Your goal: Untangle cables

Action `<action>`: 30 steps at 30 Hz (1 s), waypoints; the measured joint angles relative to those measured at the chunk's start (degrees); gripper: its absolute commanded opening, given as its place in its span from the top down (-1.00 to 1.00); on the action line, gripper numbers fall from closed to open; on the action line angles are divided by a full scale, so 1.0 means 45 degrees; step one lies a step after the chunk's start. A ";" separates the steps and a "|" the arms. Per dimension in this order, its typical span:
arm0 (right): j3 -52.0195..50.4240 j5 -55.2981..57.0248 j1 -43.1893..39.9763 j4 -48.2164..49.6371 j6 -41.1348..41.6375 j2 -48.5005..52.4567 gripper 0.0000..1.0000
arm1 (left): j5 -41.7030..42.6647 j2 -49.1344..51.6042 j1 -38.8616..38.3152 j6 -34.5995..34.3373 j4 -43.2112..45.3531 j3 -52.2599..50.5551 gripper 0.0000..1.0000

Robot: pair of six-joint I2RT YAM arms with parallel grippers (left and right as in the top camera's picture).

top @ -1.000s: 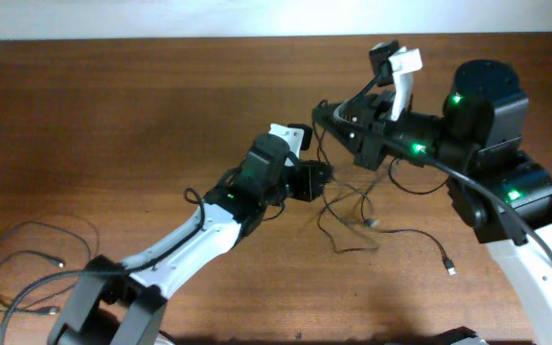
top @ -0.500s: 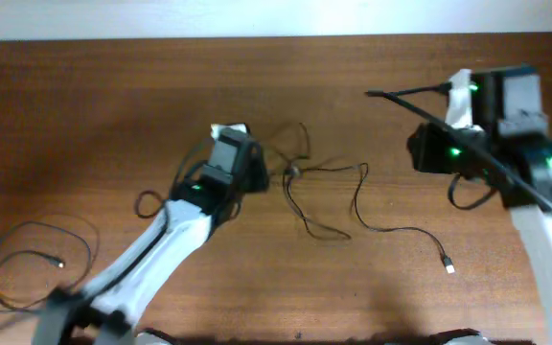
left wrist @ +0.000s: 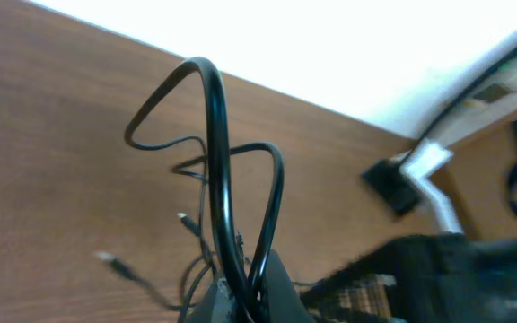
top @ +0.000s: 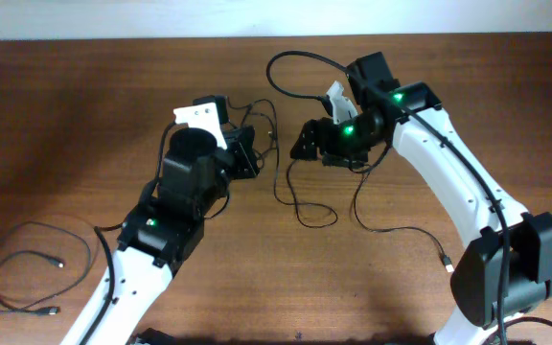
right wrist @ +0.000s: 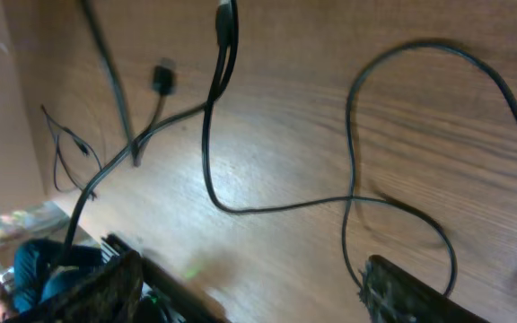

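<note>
**A:** What lies at the far left of the counter?

**B:** A coiled cable, loose and flat on the wood. It is close beside the left arm, well apart from the right.

**A:** And the left hand?

**B:** It is up near the middle of the counter, closed tight. The left wrist view shows the tangled cables pinched between its tips. Two or three thin black loops rise out of the grip and arch above the wood.

**A:** Where do those strands run from there?

**B:** Seen from overhead, they trail down onto the counter between the two arms. They curl into a loose loop there, and some strands cross one another.

**A:** Does the right hand have any of them?

**B:** No. It sits just right of the left hand, over the same bunch. In the right wrist view its fingers stand wide apart with nothing gripped, and the strands lie on the wood below them.

**A:** Anything further right?

**B:** One strand wanders off toward the right arm's base and ends in a small plug resting on the counter.
</note>
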 measured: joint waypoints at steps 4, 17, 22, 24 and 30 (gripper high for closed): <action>-0.0005 0.0287 0.0515 0.1991 0.1685 0.0180 -0.67 | 0.0233 -0.1336 0.0000 -0.0034 0.0369 0.0005 0.99; -0.0039 0.3055 0.1141 0.0447 0.2132 0.1209 -1.00 | -0.6761 -0.4677 0.0010 0.0262 -0.0947 0.0063 1.00; -0.0063 0.3842 -0.0811 -0.1530 0.1243 0.1200 -0.98 | -0.9389 -0.2395 0.2307 0.0282 -0.0029 0.0073 0.99; -0.0073 0.3959 -0.0850 -0.2127 0.0670 0.1093 -0.98 | -0.8777 -0.0563 0.4197 0.0316 0.0855 0.0078 0.97; -0.0073 0.4109 -0.0845 -0.2254 0.0384 0.0806 -0.98 | -0.5702 0.3716 0.9224 -0.0034 0.2686 0.0078 0.89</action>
